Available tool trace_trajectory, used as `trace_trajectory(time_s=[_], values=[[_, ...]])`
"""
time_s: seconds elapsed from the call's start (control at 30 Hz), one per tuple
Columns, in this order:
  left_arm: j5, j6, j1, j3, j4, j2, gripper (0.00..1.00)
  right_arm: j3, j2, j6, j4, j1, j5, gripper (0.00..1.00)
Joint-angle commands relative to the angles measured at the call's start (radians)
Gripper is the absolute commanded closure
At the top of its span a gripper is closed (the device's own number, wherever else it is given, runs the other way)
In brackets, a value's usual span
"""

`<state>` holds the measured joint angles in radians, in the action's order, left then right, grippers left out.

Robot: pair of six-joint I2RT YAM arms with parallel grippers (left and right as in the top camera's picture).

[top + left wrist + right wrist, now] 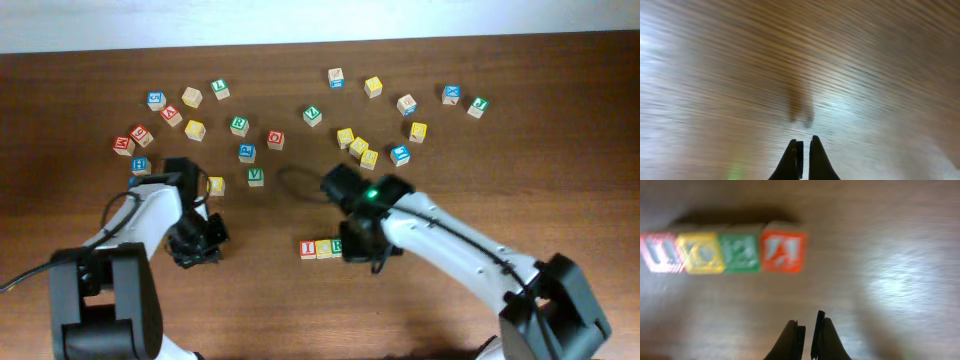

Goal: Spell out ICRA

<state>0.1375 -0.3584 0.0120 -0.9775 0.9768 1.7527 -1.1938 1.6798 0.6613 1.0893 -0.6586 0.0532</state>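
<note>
Now four letter blocks sit side by side in one row (722, 252) on the brown wooden table (560, 160). Seen from the right wrist, the row has a pink block (660, 252), then a yellow block (700, 253), then a green block (740, 252), then a red block (783, 251), all touching. The letters are blurry, but the red one looks like an A. The right gripper (807, 330) is near the red end of the row, not touching it; its two fingers are pressed together and carry nothing. The left gripper (804, 155) is well off to the left of the row, over bare wood, fingers squeezed together and empty too. Many loose blocks (350, 140) lie scattered on the far side of the row.
</note>
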Motion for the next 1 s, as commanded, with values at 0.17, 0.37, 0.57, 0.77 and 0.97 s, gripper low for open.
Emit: trace_trajectory(time_s=[0.17, 0.37, 0.57, 0.77, 0.97], values=[[0.096, -0.107, -0.278, -0.005, -0.100, 0.014, 1.00, 0.053, 0.052, -0.082, -0.081, 0.153, -0.019, 0.96], [0.095, -0.192, -0.382, -0.005, -0.169, 0.014, 1.00, 0.071, 0.096, -0.084, -0.157, 0.153, 0.026, 0.96], [0.144, -0.198, -0.421, -0.005, -0.225, 0.014, 1.00, 0.149, 0.096, -0.111, -0.306, 0.153, 0.135, 0.96], [0.167, -0.198, -0.436, -0.005, -0.277, 0.014, 1.00, 0.169, 0.096, -0.111, -0.350, 0.153, 0.182, 0.96], [0.182, -0.198, -0.436, -0.005, -0.282, 0.014, 1.00, 0.169, 0.096, -0.104, -0.353, 0.153, 0.219, 0.96]])
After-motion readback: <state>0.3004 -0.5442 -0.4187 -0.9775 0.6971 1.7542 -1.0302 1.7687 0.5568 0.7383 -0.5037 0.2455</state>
